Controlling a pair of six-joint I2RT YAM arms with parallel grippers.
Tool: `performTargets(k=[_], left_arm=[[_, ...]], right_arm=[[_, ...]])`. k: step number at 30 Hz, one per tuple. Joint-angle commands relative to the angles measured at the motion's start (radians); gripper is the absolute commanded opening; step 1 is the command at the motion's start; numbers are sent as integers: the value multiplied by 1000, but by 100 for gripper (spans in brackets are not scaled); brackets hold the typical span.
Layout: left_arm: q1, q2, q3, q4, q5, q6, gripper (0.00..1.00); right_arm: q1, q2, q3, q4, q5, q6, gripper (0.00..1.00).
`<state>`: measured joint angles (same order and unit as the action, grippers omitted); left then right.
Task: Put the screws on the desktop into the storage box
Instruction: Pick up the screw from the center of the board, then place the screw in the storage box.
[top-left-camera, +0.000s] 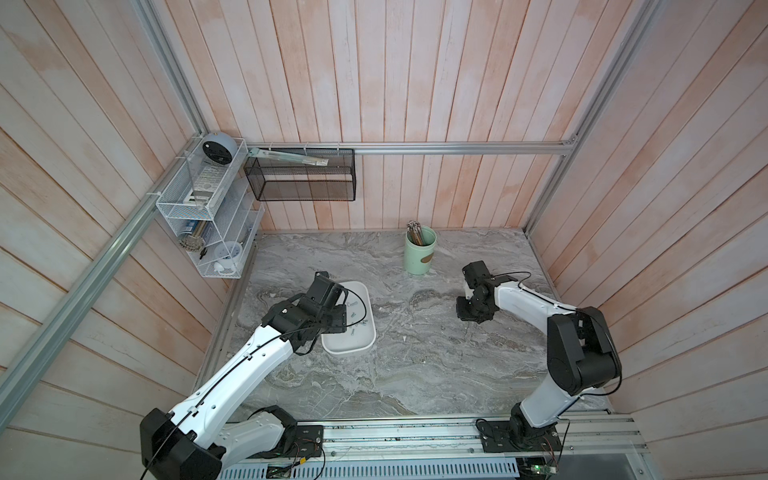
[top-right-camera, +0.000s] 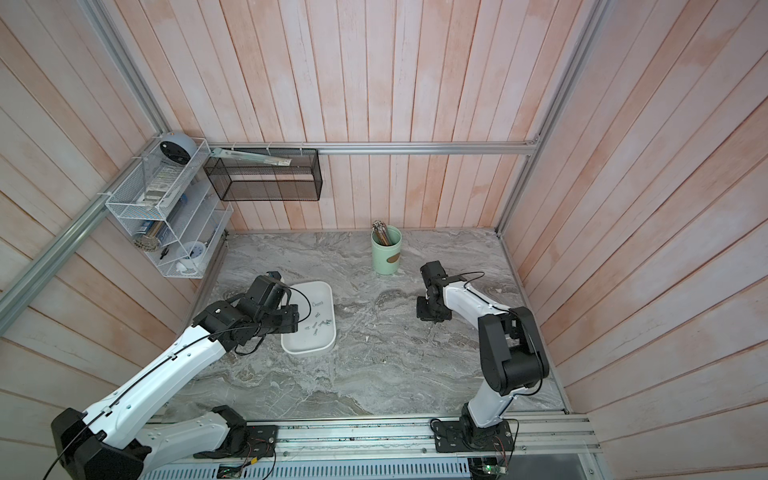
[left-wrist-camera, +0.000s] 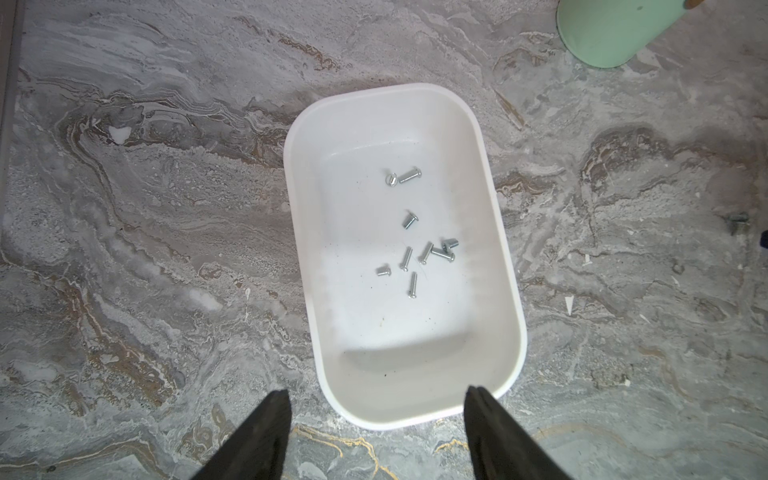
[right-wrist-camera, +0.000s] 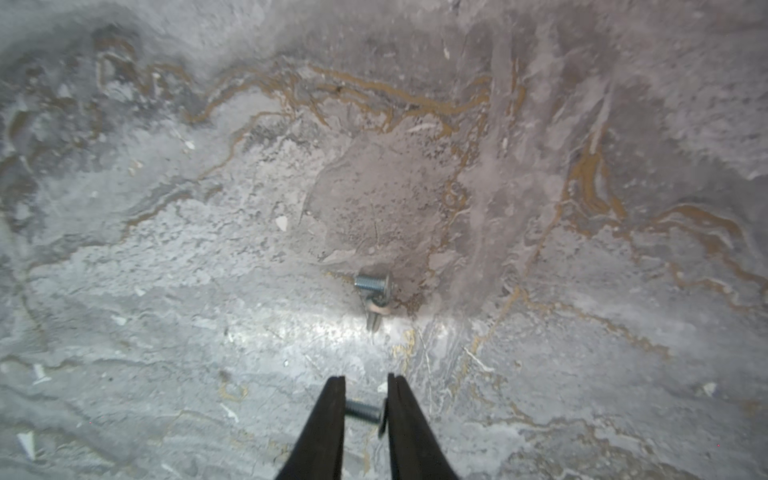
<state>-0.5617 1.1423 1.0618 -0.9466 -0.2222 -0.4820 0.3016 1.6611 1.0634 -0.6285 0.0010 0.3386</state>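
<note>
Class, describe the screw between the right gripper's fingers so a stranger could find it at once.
On the marble desktop, find the right gripper, the one away from the white storage box. A short silvery screw lies crosswise between its black fingers. Unlike the two loose screws just beyond the fingertips, it is pinched, not lying free.

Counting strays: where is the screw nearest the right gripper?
In the right wrist view, the screw sits crosswise between the right gripper's fingertips, over the desktop's right side, just short of more loose screws.
</note>
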Motion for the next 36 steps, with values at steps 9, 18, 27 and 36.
performTargets(k=[9,18,27,36], left_arm=[[3,2,-10,-6,-38,10,72],[3,-7,-10,-12,-59,6,72],[3,-19,-14,-12,-63,3,72],[3,-15,-11,-15,-66,3,72]], right_arm=[[184,-74,73,40,-196,132,23],[458,40,236,162,-249,247,23],[593,250,443,164,-272,252,24],[627,343,554,101,-240,228,37]])
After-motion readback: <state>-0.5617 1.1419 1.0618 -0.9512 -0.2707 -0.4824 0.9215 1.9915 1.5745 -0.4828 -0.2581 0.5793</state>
